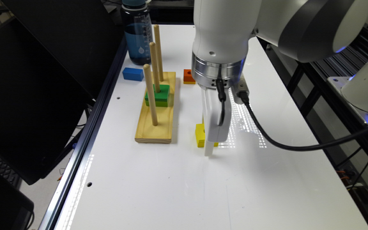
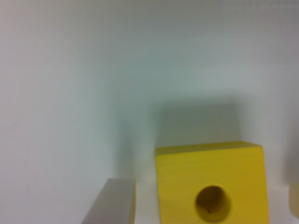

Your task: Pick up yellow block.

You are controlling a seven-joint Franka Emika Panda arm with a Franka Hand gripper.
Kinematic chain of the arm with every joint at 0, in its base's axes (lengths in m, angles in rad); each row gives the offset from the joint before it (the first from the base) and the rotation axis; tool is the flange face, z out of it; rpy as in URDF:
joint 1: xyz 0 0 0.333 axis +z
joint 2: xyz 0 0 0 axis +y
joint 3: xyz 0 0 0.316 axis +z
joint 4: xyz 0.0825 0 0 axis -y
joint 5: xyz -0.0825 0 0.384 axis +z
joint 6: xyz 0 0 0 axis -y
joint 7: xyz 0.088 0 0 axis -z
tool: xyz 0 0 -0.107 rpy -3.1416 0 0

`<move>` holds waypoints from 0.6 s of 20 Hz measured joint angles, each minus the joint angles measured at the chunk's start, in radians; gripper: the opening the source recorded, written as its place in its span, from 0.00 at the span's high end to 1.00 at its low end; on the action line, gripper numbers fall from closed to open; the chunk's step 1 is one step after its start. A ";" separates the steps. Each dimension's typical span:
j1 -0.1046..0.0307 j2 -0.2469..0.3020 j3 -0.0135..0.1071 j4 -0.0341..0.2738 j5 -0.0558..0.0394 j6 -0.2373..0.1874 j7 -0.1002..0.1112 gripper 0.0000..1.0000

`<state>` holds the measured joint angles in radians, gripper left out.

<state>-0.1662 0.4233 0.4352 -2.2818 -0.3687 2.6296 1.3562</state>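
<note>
I had the hand (image 1: pixel 210 140) low over the white desk (image 1: pixel 177 191), down at the yellow block (image 1: pixel 200 135), which sat on the desk right of the peg base (image 1: pixel 156 123). In the wrist view the block (image 2: pixel 212 179) lay between spread fingers (image 2: pixel 112 203), one standing just beside it with a gap, gripping nothing. A green block (image 1: pixel 158 95) sat on the base. Farther off I saw an orange block (image 1: pixel 188 76), a blue block (image 1: pixel 133 73) and a bottle (image 1: pixel 137 35).
</note>
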 joint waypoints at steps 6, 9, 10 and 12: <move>0.000 0.006 -0.001 0.012 -0.0115 -0.001 0.007 0.00; -0.001 0.012 -0.003 0.021 -0.0139 -0.002 0.005 0.00; -0.001 0.014 -0.002 0.023 -0.0160 -0.002 0.003 0.00; 0.001 0.024 -0.006 0.023 -0.0189 0.002 0.007 0.00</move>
<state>-0.1657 0.4477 0.4293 -2.2584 -0.3876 2.6318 1.3635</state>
